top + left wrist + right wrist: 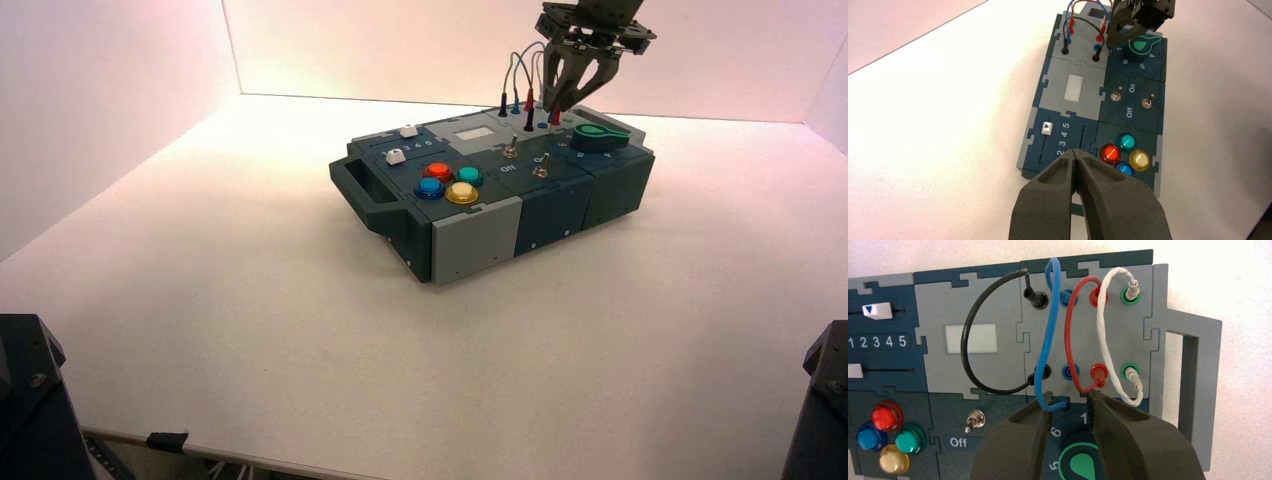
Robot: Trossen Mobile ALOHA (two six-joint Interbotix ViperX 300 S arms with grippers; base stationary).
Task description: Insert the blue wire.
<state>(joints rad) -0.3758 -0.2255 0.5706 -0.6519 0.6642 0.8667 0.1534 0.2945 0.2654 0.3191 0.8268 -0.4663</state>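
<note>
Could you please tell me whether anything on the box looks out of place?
Yes: the blue wire has only one end plugged in, at the far blue socket. Its other end hangs loose by the right gripper, while the near blue socket sits empty.

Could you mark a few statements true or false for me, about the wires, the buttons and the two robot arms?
1. One end of the blue wire is plugged into a blue-ringed socket. True.
2. The blue wire's other end is plugged in too. False: that end is loose, and the second blue socket is empty.
3. The right gripper, over the box near the green knob, is shut. False: its fingers stand apart.
4. Both ends of the white wire are in green-ringed sockets. True.
5. The left gripper is holding the red button. False: it is shut and idle, away from the buttons.
</note>
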